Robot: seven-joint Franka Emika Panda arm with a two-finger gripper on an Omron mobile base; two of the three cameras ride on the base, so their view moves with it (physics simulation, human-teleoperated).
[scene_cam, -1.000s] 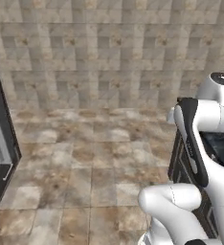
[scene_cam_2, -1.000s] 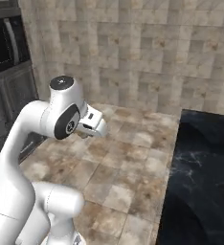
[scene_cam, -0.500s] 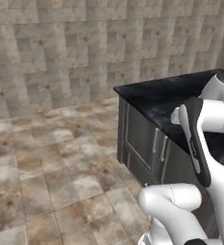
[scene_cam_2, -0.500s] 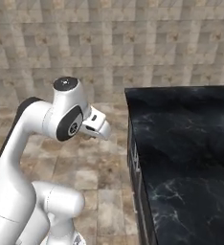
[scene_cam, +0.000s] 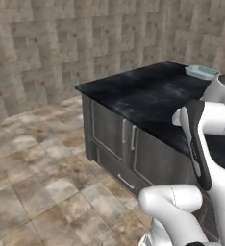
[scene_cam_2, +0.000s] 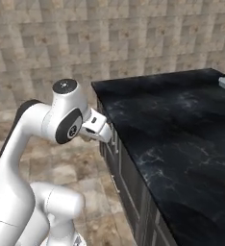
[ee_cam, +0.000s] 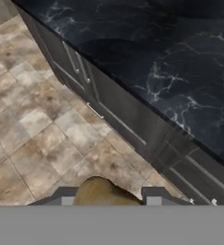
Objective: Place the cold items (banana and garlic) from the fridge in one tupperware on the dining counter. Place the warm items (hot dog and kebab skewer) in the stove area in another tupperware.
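One dining counter (scene_cam: 148,98), tiled floor (scene_cam: 32,163), wall (scene_cam: 61,43)

Tupperware (scene_cam: 202,72) on dining counter (scene_cam: 148,96)

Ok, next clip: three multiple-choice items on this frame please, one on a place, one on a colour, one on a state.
1. Where does the pale container sit?
A. on the floor
B. inside a drawer
C. at the far end of the counter

2. What colour is the counter top?
A. black with white veins
B. plain white
C. wooden brown

3. What is the state of the claw?
A. wide open and empty
B. closed on a tan rounded item
C. pressed on a cabinet handle

Answers: 1 C, it rests on the top's far end. 2 A, the veined dark marble shows in all views. 3 B, the item sits between the fingertips in the hand view.
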